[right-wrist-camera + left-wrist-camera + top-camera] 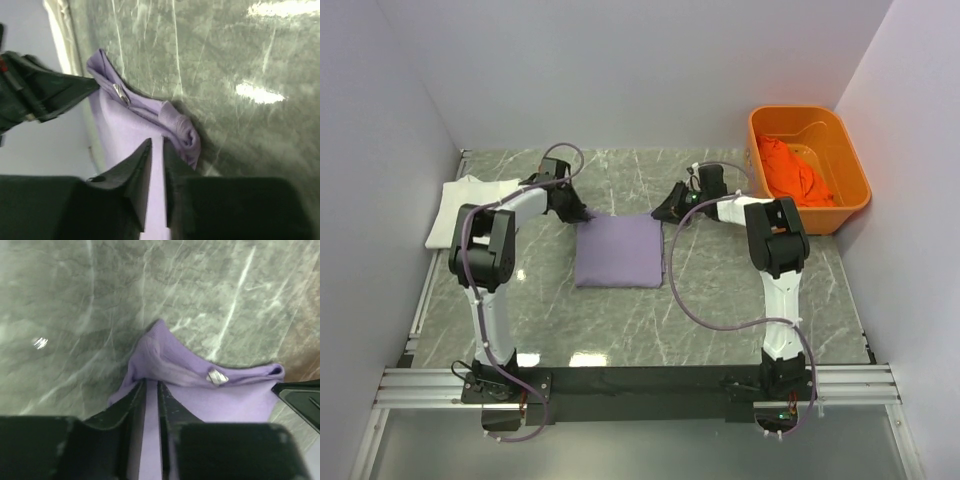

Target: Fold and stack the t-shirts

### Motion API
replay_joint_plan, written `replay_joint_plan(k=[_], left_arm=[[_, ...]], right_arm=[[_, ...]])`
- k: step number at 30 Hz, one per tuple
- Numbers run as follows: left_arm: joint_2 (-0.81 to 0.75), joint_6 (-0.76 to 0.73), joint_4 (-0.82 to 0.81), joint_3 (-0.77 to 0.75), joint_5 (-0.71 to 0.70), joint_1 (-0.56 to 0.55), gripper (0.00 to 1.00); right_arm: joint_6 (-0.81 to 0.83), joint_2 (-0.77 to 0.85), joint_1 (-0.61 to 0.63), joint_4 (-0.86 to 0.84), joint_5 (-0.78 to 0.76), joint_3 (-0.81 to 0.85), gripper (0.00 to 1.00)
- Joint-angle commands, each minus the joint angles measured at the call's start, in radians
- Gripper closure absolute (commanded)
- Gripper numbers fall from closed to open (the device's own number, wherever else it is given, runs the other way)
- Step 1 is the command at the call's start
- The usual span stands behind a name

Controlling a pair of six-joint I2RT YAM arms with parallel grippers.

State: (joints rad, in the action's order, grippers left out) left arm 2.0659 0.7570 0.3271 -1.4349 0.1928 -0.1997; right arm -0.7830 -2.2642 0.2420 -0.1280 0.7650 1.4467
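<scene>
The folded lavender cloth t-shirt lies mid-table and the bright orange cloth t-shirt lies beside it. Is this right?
No. The bright orange cloth t-shirt lies inside the orange plastic tub, as the top external view shows; the folded lavender cloth t-shirt is mid-table.

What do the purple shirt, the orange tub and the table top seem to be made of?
Purple shirt: soft matte cloth, probably a cotton knit; it folds flat and bunches at its corners. Orange tub: rigid, slightly glossy plastic, judging by its smooth moulded rim. Table top: grey-green marble look, veined and shiny with glare; it could be stone or printed laminate.
</scene>
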Motion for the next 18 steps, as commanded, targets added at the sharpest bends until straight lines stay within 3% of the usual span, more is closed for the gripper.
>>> replay_joint_plan(k=[1,3,4,5,9,13,18], left_arm=[[-0.154,-0.036,0.027,-0.012,-0.049,0.017,0.78],[-0.255,-0.051,0.041,0.011,-0.09,0.023,0.7],[-0.292,-0.056,0.055,0.025,-0.111,0.025,0.63],[-0.369,-0.061,0.059,0.06,-0.133,0.026,0.5],[-0.568,-0.081,0.079,0.174,-0.232,0.049,0.17],[-0.751,-0.087,0.093,0.293,-0.32,0.085,0.01],[-0.955,-0.116,0.075,0.462,-0.389,0.134,0.0]], right_arm=[[0.119,0.153,0.006,0.071,-0.076,0.032,0.76],[0.203,0.234,0.02,0.152,-0.119,0.043,0.69],[0.234,0.259,0.032,0.186,-0.136,0.049,0.61],[0.304,0.297,0.061,0.27,-0.177,0.07,0.56],[0.497,0.371,0.183,0.464,-0.315,0.11,0.34],[0.622,0.416,0.354,0.559,-0.453,0.092,0.27],[0.721,0.396,0.592,0.58,-0.605,0.092,0.25]])
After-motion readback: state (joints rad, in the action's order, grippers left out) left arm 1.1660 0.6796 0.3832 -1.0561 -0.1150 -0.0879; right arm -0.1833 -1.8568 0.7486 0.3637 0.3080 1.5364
